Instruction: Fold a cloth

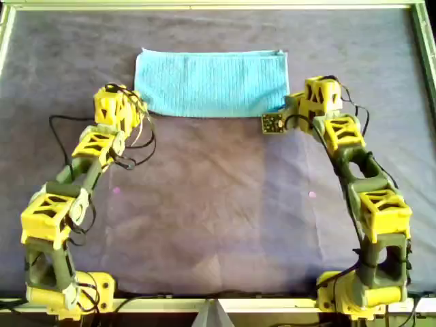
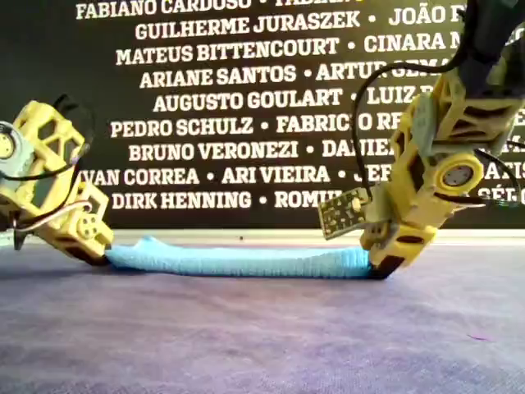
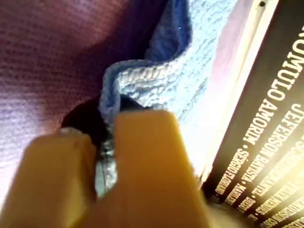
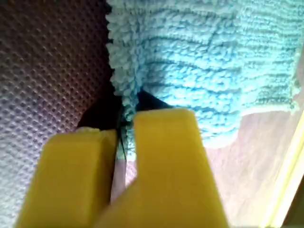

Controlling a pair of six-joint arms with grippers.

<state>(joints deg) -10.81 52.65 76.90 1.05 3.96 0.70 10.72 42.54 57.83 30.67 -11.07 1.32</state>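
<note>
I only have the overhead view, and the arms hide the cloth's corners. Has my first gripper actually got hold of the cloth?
Observer: Yes. The first wrist view shows my first gripper shut on a bunched edge of the cloth.
Operator: And my second gripper?
Observer: Its wrist view shows it pinching the cloth's edge too.
Operator: Is the cloth lifted?
Observer: No. The exterior view shows it lying low along the table covering.

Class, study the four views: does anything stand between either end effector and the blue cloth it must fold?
Nothing visible does. My first gripper and my second gripper each already pinch an edge of the cloth, which lies folded on the purple table covering with no other object near it.
</note>
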